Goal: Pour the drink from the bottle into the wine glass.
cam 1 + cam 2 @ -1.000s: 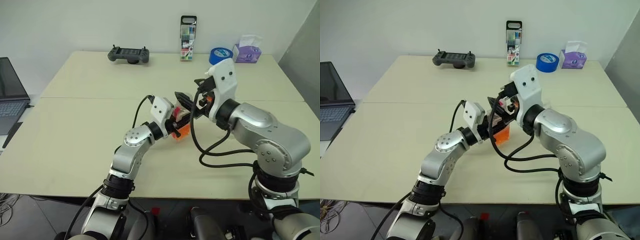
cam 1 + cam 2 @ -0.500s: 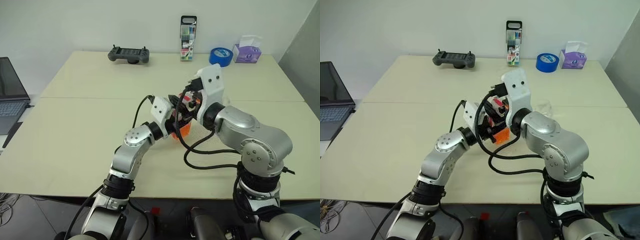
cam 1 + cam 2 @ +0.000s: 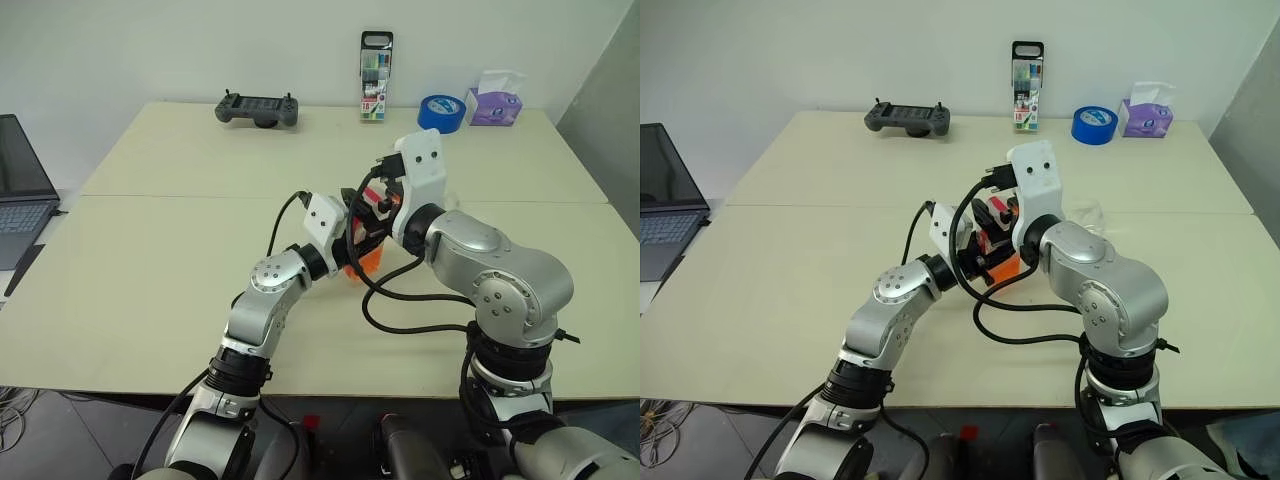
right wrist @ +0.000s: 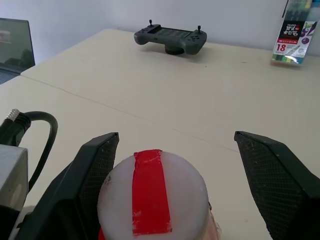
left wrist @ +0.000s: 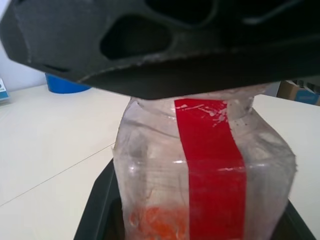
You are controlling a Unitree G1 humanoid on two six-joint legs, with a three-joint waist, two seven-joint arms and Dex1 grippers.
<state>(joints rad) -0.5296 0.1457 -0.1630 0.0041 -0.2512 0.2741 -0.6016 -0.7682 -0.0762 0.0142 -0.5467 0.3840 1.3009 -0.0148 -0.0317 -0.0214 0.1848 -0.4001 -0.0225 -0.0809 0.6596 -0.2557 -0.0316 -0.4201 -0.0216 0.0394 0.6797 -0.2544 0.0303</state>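
Step in hand, by the look of it: getting the cap off before any pouring.

Left gripper (image 3: pixel 351 248) clenched on the bottle (image 5: pixel 200 165), low on its squarish body, holding it upright above the desk (image 4: pixel 150 85). A little orange drink (image 5: pixel 160 222) at the bottom of the bottle, down between the left gripper's fingers.

Right gripper (image 4: pixel 176 150) released, jaws wide, reaching in nearly level from the right at cap height. White cap (image 4: pixel 152 200) with its red strip sits between the two black fingers (image 4: pixel 97 170), nearer one than the other, touching neither as far as can be told.

Wine glass (image 3: pixel 1089 213) on the desk beyond the right gripper, off to its outer side, faint and partly hidden by the arm; apart from both grippers.

To do this well:
- Centre the right gripper on the cap first, so both fingers meet it together and do not shove the bottle sideways.
- Stay just high enough to take the cap's side wall, not the shoulder of the bottle.
- Close firmly, then twist about the bottle's own upright line; any tilt risks prying it out of the left grip.
- Keep the left gripper tight and unmoving; thin plastic will likely squash and slip if the hold loosens.
- Lift the cap straight up once free, and keep the bottle upright so no drink spills.
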